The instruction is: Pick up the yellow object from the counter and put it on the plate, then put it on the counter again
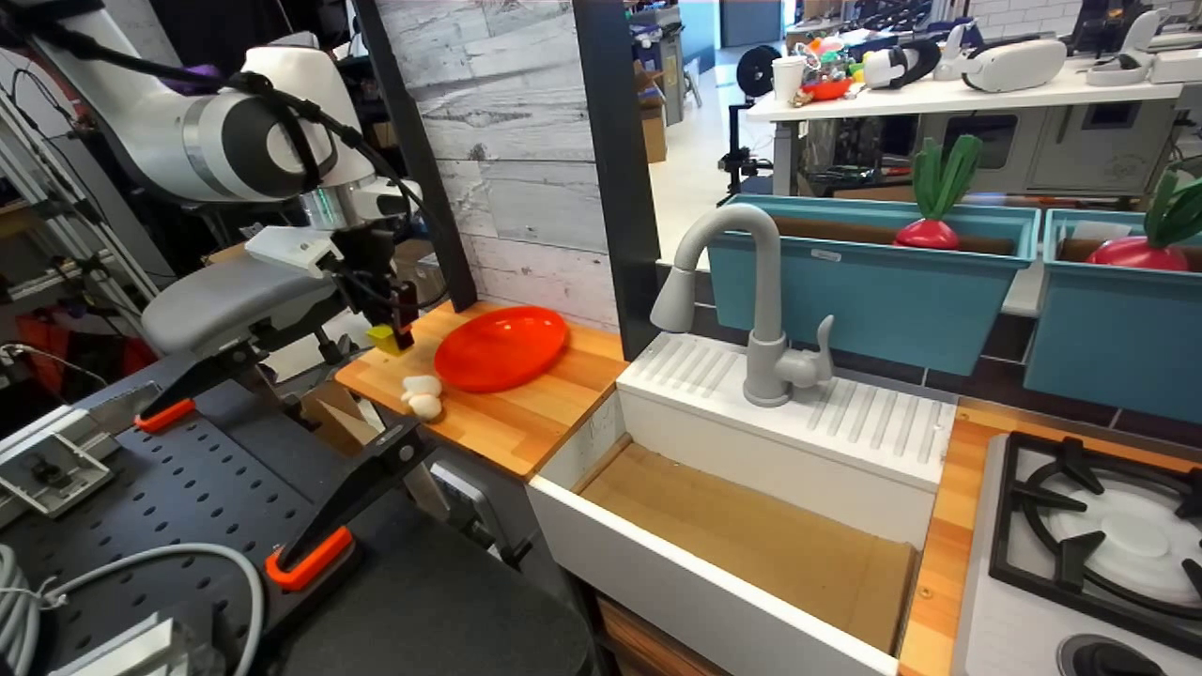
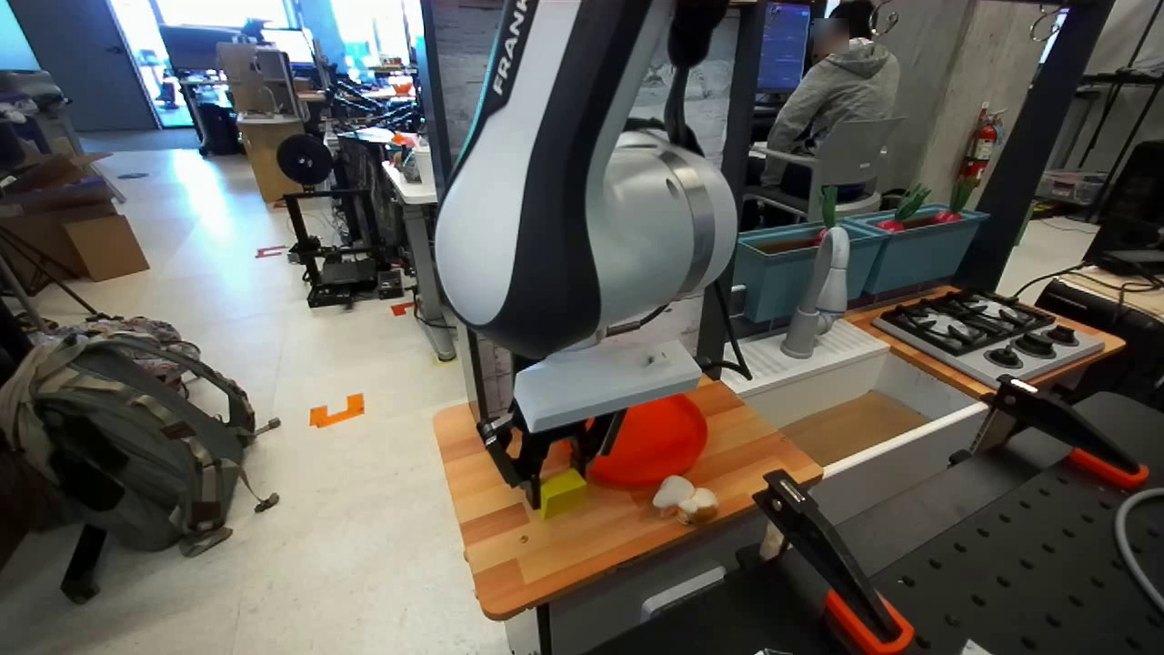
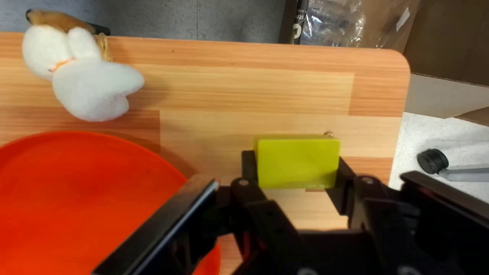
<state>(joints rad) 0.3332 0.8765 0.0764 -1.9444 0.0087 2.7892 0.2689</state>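
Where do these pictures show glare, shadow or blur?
In an exterior view, the window is washed out, the floor carries bright glare, and the seated person has a blurred face; in the wrist view, a soft shadow edges the red-orange plate, clear plastic wrapping glints, and the claw looks slightly out of focus.

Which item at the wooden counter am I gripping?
The yellow rectangular block, alone in the end effector; the round red-orange plate and white plush toy lie outside.

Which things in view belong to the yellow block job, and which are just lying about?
Job:
- yellow block, held between the jaws
- red plate
- wooden counter

Not part of it:
- white plush toy
- backpack
- sink
- tap
- stove
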